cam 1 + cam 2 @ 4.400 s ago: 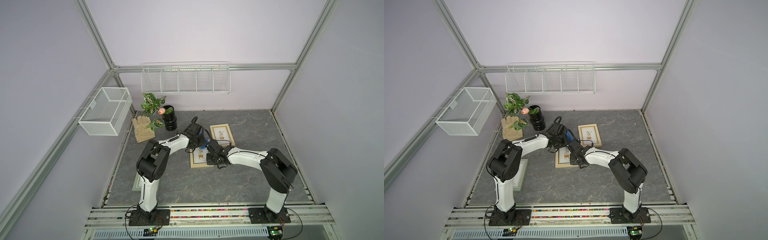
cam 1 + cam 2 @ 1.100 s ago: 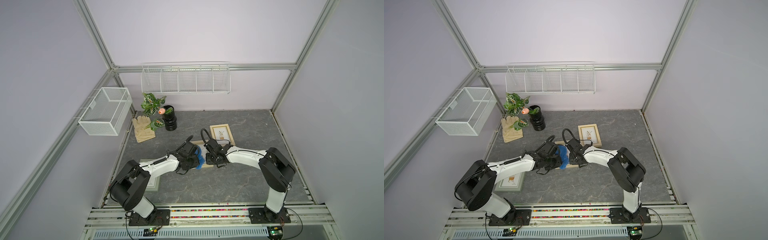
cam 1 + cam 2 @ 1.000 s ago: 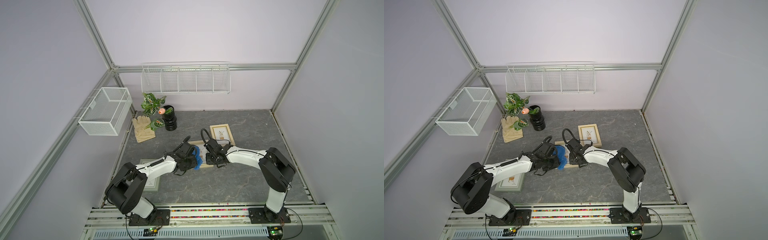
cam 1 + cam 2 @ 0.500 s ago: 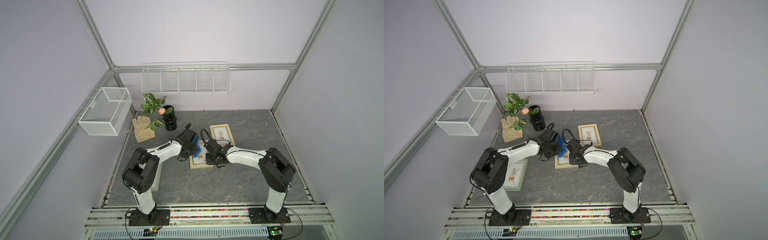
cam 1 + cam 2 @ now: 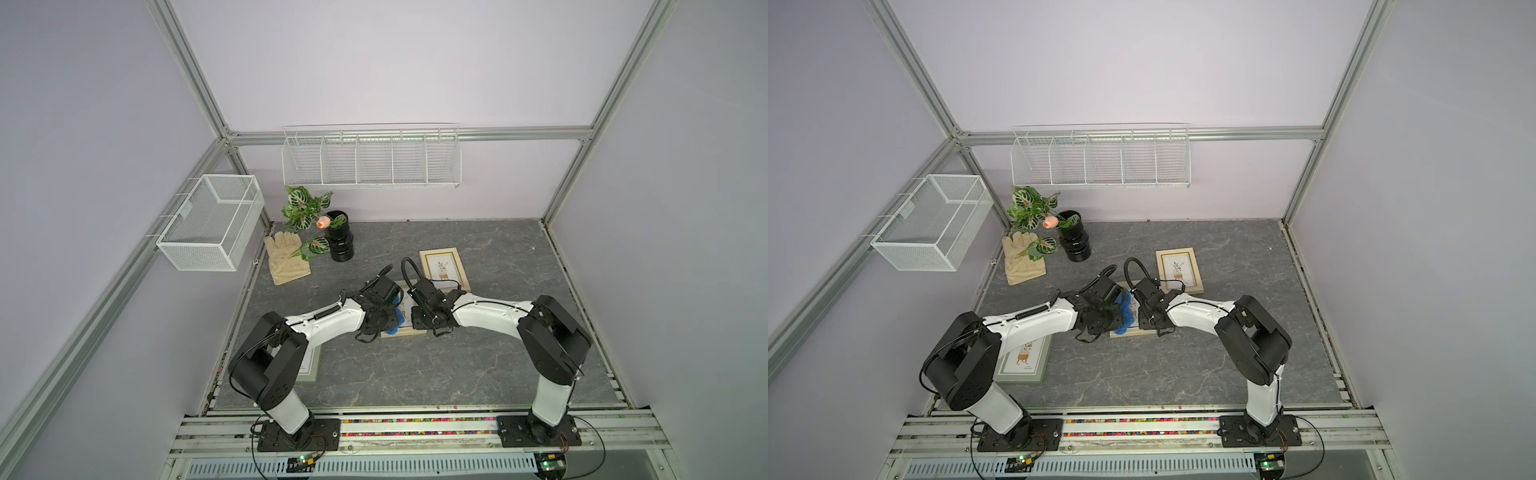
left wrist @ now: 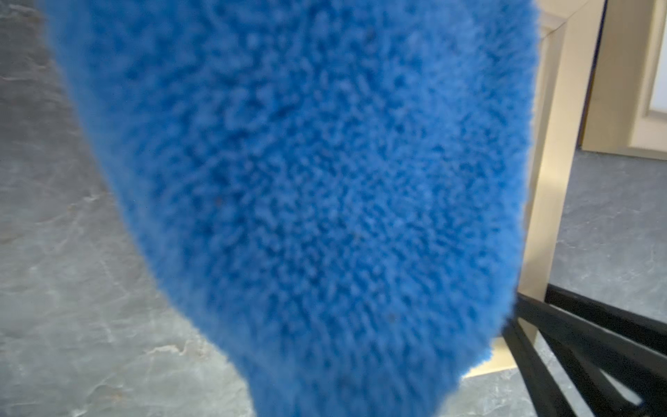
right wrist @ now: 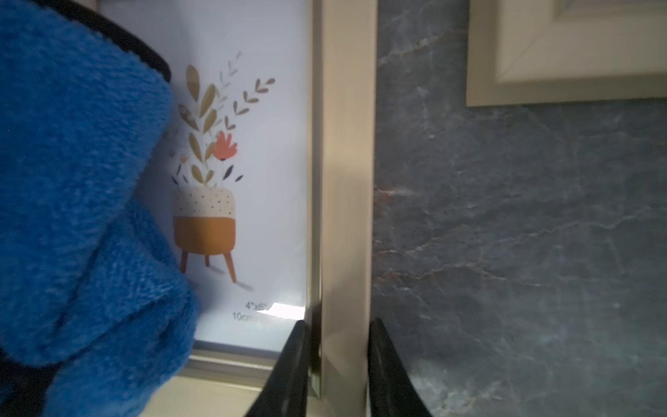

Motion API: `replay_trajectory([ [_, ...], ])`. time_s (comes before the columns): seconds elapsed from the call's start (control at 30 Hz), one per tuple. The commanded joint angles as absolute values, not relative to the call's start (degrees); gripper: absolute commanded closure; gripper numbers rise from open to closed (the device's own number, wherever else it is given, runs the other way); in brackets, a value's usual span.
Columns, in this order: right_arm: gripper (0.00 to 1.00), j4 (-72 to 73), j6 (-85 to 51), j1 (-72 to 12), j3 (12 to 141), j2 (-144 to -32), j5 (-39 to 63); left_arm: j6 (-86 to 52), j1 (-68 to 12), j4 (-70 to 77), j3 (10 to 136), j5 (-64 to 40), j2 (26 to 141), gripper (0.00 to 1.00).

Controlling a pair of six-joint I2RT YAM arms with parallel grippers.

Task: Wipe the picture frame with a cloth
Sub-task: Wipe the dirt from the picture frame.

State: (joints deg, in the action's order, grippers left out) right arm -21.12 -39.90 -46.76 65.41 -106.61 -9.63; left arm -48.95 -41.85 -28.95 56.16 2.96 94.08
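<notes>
Picture frame [image 7: 344, 180], beige wooden rectangle with plant print, lies flat, side rail pinched in right gripper [image 7: 339, 335]. Left gripper [image 5: 386, 322] clamped on plush royal-blue microfibre cloth [image 6: 306, 180], on glass just beside. Hold pinch; light pressure, full-width strokes, stop short of right fingers.

Soft even light; cloth [image 6: 306, 180] blurred up close

Three frames (centre frame [image 5: 1136, 331], upper frame [image 5: 1178, 266], lower-left frame [image 5: 1023, 359]), two wire baskets [image 5: 928, 226], one cloth [image 5: 1126, 316], one glove [image 5: 1022, 262], one plant [image 5: 1034, 212].
</notes>
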Motion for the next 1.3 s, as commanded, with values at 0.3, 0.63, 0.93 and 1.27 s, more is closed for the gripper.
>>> replay_trajectory([
  [0.3, 0.75, -26.13, -41.44, -47.08, 61.89, -107.59, -11.0, -44.29, -36.31, -30.04, 77.57, 1.89, 109.07, 1.0],
  [0.63, 0.75, -26.54, -41.09, -47.13, 62.4, -107.4, -11.39, -45.77, -36.61, -27.54, 80.83, -1.36, 114.5, 1.0],
  [0.93, 0.75, -26.29, -41.38, -47.17, 61.55, -106.9, -11.54, -42.75, -30.03, -26.73, 71.84, 2.54, 107.42, 1.0],
  [1.27, 0.75, -26.36, -41.53, -47.21, 61.8, -107.27, -11.45, -44.29, -37.09, -26.01, 85.83, -2.53, 119.28, 1.0],
])
